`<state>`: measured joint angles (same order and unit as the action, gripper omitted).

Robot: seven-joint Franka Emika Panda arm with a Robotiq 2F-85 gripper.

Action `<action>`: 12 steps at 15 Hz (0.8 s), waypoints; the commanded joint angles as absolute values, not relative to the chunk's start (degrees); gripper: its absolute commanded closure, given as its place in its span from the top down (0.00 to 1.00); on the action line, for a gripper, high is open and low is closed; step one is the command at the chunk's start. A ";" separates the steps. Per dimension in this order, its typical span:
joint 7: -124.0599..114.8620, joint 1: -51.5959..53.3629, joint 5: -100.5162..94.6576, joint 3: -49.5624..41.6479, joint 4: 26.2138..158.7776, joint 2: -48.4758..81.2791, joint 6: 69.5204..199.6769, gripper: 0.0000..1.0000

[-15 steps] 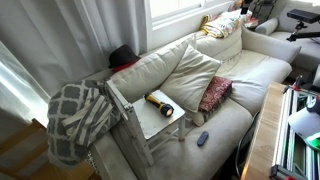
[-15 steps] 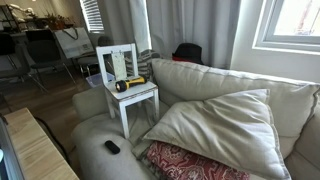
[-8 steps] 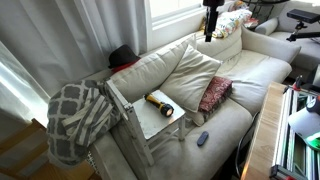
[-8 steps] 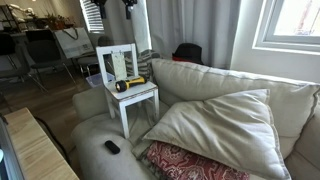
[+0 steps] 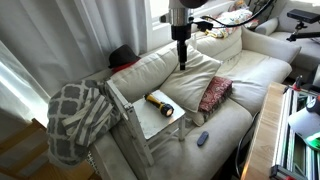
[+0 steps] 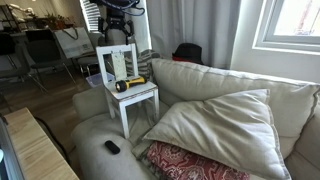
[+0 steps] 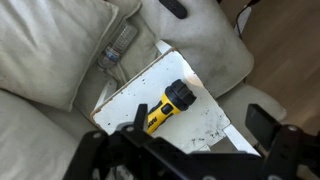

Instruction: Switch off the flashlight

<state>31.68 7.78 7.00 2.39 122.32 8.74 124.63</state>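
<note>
The flashlight (image 5: 160, 103), yellow body with a wider black head, lies on its side on the seat of a small white chair (image 5: 152, 122) that stands on the sofa. It also shows in an exterior view (image 6: 128, 85) and in the wrist view (image 7: 167, 107). My gripper (image 5: 182, 58) hangs high above the sofa back, up and to the right of the flashlight, and it appears above the chair in an exterior view (image 6: 118, 35). In the wrist view the gripper (image 7: 198, 125) is open and empty, its fingers wide apart over the chair seat (image 7: 125, 100).
A small dark grey remote (image 5: 203, 138) lies on the sofa's front edge, also in an exterior view (image 6: 112, 147). A checkered blanket (image 5: 75, 115) drapes the sofa arm. A large cream cushion (image 5: 190, 72) and a red patterned pillow (image 5: 214, 94) lie beside the chair.
The arm has come into view from the top and moved down and toward the chair. The flashlight and the chair have not moved.
</note>
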 commanded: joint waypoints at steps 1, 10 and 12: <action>31.56 5.88 6.61 4.42 121.35 9.75 124.48 1.00; 30.73 5.40 9.84 6.40 120.81 15.12 129.98 1.00; 30.22 5.57 9.93 7.47 121.88 16.98 136.17 1.00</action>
